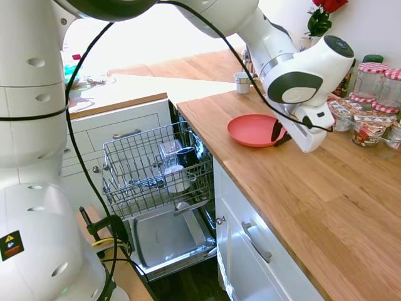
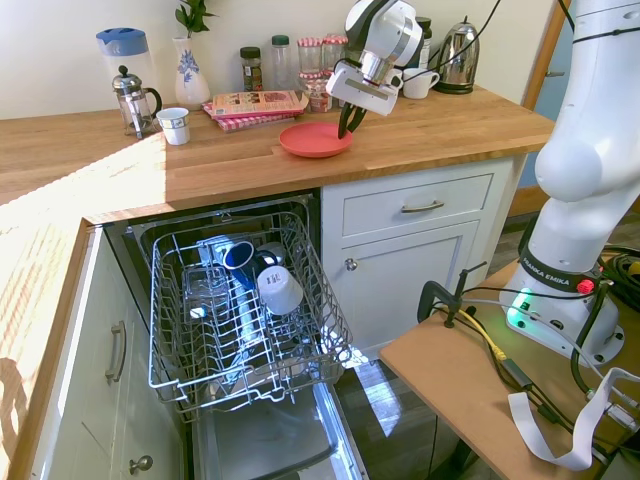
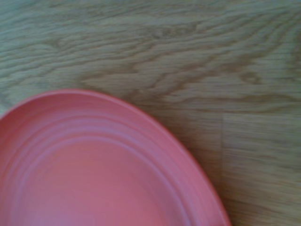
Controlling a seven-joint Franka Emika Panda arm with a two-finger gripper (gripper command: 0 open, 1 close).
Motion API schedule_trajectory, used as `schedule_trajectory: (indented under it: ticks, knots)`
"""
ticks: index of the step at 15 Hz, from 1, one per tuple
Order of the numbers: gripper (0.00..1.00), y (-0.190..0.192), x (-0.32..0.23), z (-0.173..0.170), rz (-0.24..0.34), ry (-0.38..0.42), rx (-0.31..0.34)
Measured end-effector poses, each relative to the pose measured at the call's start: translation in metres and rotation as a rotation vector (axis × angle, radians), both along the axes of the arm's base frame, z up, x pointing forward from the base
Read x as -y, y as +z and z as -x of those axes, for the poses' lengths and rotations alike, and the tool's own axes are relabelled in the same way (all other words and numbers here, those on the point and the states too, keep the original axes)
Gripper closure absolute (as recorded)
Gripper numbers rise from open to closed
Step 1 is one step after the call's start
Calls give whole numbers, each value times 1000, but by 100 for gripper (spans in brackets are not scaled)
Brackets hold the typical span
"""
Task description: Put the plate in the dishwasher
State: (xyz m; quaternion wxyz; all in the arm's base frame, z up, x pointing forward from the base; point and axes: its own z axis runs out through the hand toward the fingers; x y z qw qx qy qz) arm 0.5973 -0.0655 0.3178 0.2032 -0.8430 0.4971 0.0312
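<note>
The coral-red plate [image 1: 254, 130] lies flat on the wooden counter, also seen in the second exterior view [image 2: 314, 139] and close up in the wrist view [image 3: 94, 169]. My gripper [image 1: 279, 133] points down at the plate's right rim, with one dark finger over the plate and the other just outside it. The narrow gap between the fingers is over the rim, but the gripper [image 2: 349, 124] is not yet shut on the plate. Left of the counter the dishwasher [image 1: 156, 169] stands open, its wire rack [image 2: 240, 300] pulled out over the lowered door.
The rack holds a blue mug [image 2: 238, 254], a white cup [image 2: 279, 289] and a glass. Jars [image 1: 376, 81], snack packets [image 1: 369, 125] and a small cup [image 1: 242, 82] stand behind the plate. A French press [image 2: 134, 99], vase and kettle [image 2: 458, 43] line the wall.
</note>
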Motion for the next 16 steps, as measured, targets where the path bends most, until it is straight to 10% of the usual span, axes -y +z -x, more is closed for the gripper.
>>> schedule_trajectory:
  ticks: [8,16]
  knots:
    - [100,30,-45,0,87,97,50]
    - [100,254,-311,90,520,349,192]
